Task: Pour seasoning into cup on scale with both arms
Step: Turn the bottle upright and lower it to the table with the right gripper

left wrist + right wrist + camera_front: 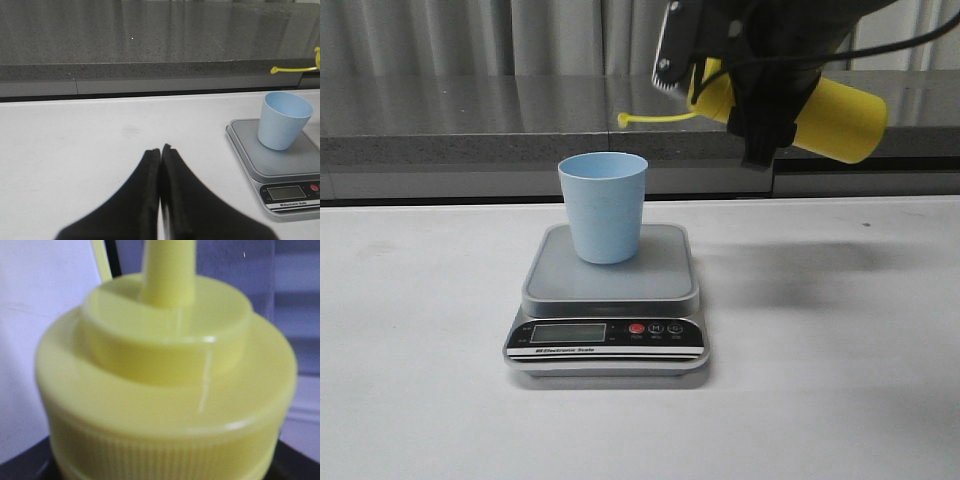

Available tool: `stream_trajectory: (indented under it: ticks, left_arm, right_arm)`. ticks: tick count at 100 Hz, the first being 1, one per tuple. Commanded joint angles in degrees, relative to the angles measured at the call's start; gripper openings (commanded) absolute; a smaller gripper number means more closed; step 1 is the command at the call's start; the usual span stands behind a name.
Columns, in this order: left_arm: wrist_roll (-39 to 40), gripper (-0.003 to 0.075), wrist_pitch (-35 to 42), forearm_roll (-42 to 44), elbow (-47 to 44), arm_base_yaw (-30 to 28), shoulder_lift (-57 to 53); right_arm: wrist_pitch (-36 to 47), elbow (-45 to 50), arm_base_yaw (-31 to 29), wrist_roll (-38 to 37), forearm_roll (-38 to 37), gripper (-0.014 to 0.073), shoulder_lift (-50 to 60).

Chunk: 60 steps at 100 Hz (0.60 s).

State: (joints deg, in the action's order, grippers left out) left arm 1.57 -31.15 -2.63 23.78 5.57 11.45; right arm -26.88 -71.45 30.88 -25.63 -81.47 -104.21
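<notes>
The pale blue cup (603, 206) stands upright on the silver-grey scale (607, 300) at mid table. My right gripper (760, 110) is shut on the yellow seasoning bottle (835, 115) and holds it tipped almost level, high to the right of the cup. Its nozzle end points left, and the tether with its cap (625, 120) reaches out above the cup. The right wrist view is filled by the bottle's lid and nozzle (167, 355). My left gripper (160, 152) is shut and empty, high over the table left of the scale (280, 165) and cup (283, 120).
A grey stone ledge (470, 130) runs along the back of the white table (420, 380). The scale's black panel with its red button (636, 328) faces the front. The bottle's shadow lies on the table right of the scale.
</notes>
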Motion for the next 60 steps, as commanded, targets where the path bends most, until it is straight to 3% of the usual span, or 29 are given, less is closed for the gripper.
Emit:
stream_trajectory:
  ticks: [1,10,21,49,60]
  left_arm:
    - [0.44,-0.002,4.51,-0.2,1.44,-0.07,0.48]
    - [0.44,-0.002,4.51,-0.2,1.44,-0.07,0.48]
    - [0.44,-0.002,4.59,-0.2,1.44,-0.07,0.48]
    - [0.44,-0.002,4.59,-0.2,1.44,-0.07,0.48]
    - [0.44,-0.002,4.59,-0.2,1.44,-0.07,0.48]
  right_arm:
    - [-2.01,-2.13,-1.62,-10.5,2.66,-0.006,4.84]
    - [-0.69,-2.13,-3.21,-16.15,6.33,-0.006,6.12]
    - [6.68,-1.83,-5.16,-18.56,11.84,-0.006,7.49]
    - [21.56,-0.1,-8.8,-17.84,26.9,-0.006,7.83]
    - [28.54,2.21,-10.29,-13.68,32.22,-0.006,7.83]
